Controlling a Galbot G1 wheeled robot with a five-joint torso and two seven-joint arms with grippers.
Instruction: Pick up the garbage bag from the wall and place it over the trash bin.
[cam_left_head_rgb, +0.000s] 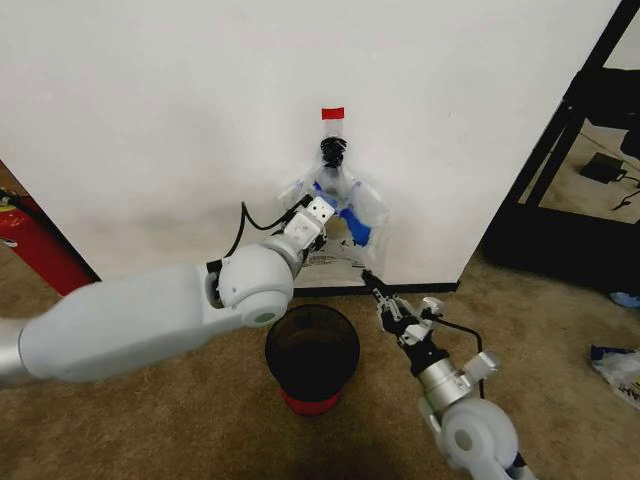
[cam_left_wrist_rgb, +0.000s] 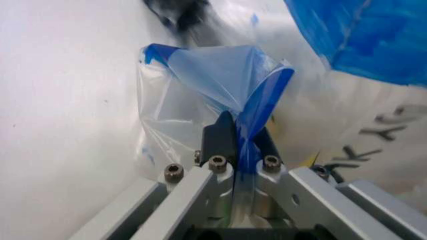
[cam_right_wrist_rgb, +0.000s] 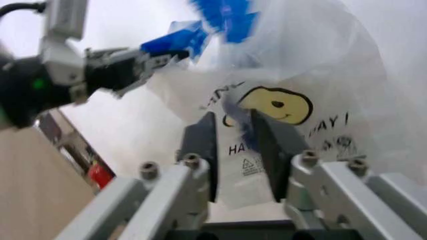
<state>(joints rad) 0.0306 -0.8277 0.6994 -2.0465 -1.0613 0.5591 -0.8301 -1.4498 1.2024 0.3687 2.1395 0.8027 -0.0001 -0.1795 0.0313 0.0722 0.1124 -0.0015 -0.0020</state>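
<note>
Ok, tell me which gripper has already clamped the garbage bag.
The left gripper: its fingers pinch the garbage bag's blue edge. The right gripper is open.

floor: brown carpet (cam_left_head_rgb: 150, 420) | right: black shelving frame (cam_left_head_rgb: 560, 150) (open)

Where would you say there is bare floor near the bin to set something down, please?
Bare carpet lies left of the trash bin, under the left arm, toward the red fire extinguisher. It is crowded at the wall behind the bin, where the left gripper and right gripper meet the garbage bag.
</note>
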